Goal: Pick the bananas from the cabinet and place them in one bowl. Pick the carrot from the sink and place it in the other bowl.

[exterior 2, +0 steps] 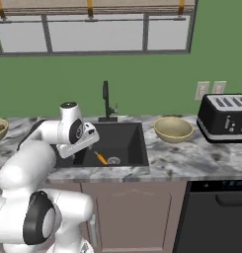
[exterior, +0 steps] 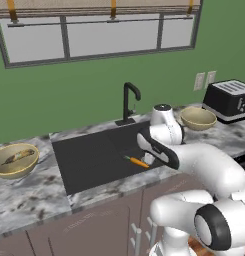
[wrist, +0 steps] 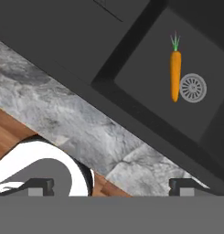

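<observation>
The orange carrot (wrist: pixel 175 75) lies on the floor of the black sink (exterior: pixel 89 155), right beside the silver drain (wrist: pixel 193 87). From the base views the carrot (exterior: pixel 137 162) (exterior 2: pixel 100 158) sits near the basin's front. My gripper (wrist: pixel 111 186) hovers over the sink's front rim, open, fingertips wide apart with nothing between them, the carrot ahead of it. One tan-yellow bowl (exterior: pixel 4 170) on the counter left of the sink holds the blotchy bananas (exterior: pixel 18 157). The other bowl (exterior: pixel 198 118) (exterior 2: pixel 173 129) stands empty to the right. The cabinet is in view.
A black gooseneck tap (exterior: pixel 128 102) rises behind the sink. A black toaster (exterior 2: pixel 226 117) stands at the far right by the wall sockets. The marble counter (exterior 2: pixel 191 160) runs around the basin, with a window above the green wall.
</observation>
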Tool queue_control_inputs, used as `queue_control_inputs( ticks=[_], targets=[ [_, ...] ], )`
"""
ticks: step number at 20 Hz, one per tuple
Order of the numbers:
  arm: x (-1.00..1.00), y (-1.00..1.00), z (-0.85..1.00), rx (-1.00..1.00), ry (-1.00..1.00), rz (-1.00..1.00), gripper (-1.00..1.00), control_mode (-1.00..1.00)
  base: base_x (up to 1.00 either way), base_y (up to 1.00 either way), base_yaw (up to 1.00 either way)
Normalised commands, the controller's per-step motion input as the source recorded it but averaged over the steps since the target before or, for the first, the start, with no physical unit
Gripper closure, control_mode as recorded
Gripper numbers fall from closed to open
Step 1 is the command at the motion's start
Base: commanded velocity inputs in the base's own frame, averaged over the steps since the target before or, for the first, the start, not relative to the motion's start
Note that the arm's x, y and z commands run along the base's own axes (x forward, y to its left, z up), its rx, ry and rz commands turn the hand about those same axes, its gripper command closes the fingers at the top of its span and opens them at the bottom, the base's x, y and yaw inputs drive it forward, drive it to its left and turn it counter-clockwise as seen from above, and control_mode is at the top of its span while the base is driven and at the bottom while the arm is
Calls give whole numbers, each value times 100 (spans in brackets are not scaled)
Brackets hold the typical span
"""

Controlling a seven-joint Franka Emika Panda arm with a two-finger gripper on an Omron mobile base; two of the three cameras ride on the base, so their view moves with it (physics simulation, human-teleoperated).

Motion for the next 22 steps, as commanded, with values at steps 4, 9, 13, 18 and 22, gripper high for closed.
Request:
queue_control_inputs(
  ticks=[4,9,13,18,22],
  targets=[
    [87,10,-13,0,0,0,-100,-100,0,0,0],
    [79,6,-26,0,0,0,-100,-100,0,0,0],
    [5,0,-3,0,0,0,-100,-100,0,0,0],
    [0,-19,-24,7,-4,0,-100,-100,0,0,0],
    [0,-18,-25,17,-5,0,-100,-100,0,0,0]
  ],
)
